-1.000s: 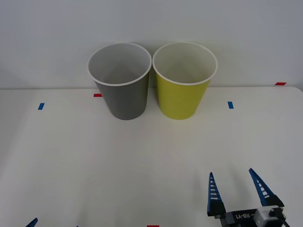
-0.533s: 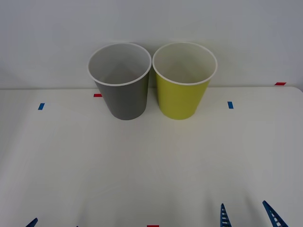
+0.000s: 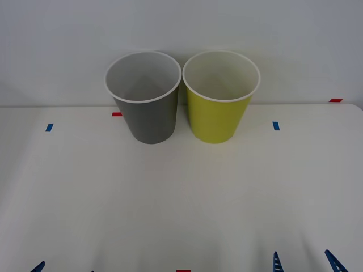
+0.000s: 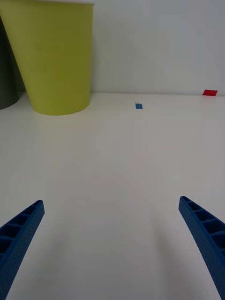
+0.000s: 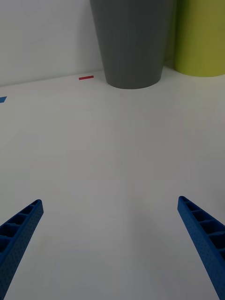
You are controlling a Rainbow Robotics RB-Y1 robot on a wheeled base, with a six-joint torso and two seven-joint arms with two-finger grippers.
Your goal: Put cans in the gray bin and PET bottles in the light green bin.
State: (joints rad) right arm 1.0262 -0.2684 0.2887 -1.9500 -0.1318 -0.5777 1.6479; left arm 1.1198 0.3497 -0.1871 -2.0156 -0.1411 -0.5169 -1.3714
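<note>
Standing side by side, gray bin (image 3: 145,107) and light green bin (image 3: 220,105); both jaws spread.

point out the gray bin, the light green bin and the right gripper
gray bin (image 3: 150,122), front view, on its dark outer wall
light green bin (image 3: 216,119), front view, on its yellow-green outer wall
right gripper (image 4: 112,243), right wrist view, midway between its open blue fingertips

Two bins stand on the white table (image 3: 181,192): one gray bin (image 3: 146,116) and one light green bin (image 3: 218,116). Two blue tape marks (image 3: 49,127) and three red tape marks (image 3: 117,114) lie on the table. Two grippers have their blue fingers spread apart, the left gripper (image 5: 112,243) and the right gripper (image 4: 112,243), four fingers altogether.
</note>
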